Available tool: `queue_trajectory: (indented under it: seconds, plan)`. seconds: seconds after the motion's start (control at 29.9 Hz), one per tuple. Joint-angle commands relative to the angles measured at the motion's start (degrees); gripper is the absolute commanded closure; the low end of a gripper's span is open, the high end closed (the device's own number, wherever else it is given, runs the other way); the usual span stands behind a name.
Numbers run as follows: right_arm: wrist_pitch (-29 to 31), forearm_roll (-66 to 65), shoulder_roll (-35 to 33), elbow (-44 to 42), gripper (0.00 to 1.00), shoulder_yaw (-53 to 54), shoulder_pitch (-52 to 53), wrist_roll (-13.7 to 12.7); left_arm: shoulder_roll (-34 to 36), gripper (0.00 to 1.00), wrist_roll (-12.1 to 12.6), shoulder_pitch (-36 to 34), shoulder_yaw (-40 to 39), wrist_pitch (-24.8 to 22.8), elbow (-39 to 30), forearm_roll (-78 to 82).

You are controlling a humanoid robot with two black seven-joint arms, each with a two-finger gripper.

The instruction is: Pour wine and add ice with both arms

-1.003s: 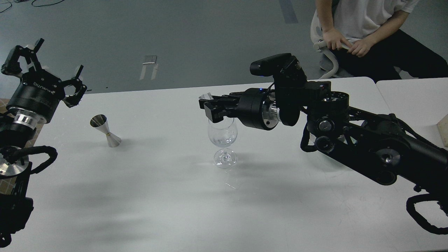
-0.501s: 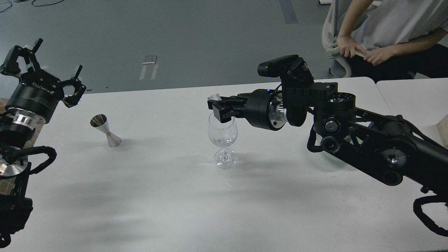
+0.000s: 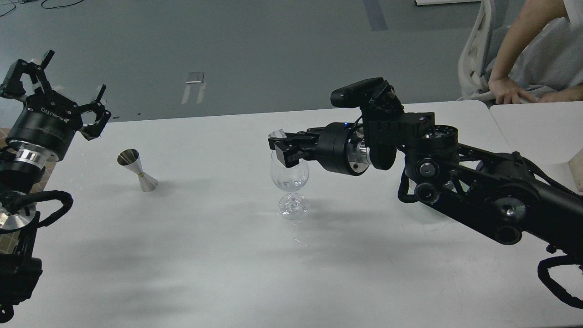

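Note:
A clear stemmed wine glass [image 3: 290,182] stands upright at the table's middle, with a little clear wine [image 3: 289,184] low in its bowl. My right gripper [image 3: 278,145] reaches in from the right and sits just above the glass rim, shut on a clear ice cube [image 3: 276,135] at its fingertips. My left gripper [image 3: 59,89] is open and empty, raised at the far left edge of the table. A steel jigger [image 3: 137,171] stands between the left gripper and the glass.
A white table [image 3: 205,255] carries everything. A second white table [image 3: 537,127] adjoins at the right. A seated person [image 3: 533,59] on a white chair is behind the right corner. My right arm [image 3: 478,191] spans the table's right half.
My right gripper shifted slightly right and settled lower over the glass rim, still holding the cube. The person and chair moved to the right. The left arm stayed still.

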Motion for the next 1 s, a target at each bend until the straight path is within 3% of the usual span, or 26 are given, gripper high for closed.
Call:
queue_trajectory:
  seconds: [0.0, 0.07, 0.4, 0.67, 0.97]
  plan:
    - [0.0, -0.1, 0.0, 0.0, 0.58, 0.0, -0.1, 0.0, 0.0, 0.03, 0.0, 0.2, 0.0, 0.0, 0.0, 0.0]
    - [-0.1, -0.1, 0.0, 0.0, 0.54, 0.0, -0.1, 0.0, 0.0, 0.03, 0.0, 0.2, -0.1, 0.0, 0.0, 0.0]
    - [0.0, 0.0, 0.0, 0.0, 0.52, 0.0, -0.1, 0.0, 0.1, 0.03, 0.0, 0.2, -0.1, 0.0, 0.0, 0.0]
    - [-0.1, 0.5, -0.9, 0.3, 0.41, 0.3, -0.3, -1.1, 0.4, 0.03, 0.0, 0.1, -0.1, 0.0, 0.0, 0.0]
    - [-0.1, 0.5, -0.8, 0.3, 0.35, 0.4, -0.4, -1.1, 0.4, 0.03, 0.0, 0.0, -0.6, 0.0, 0.0, 0.0]
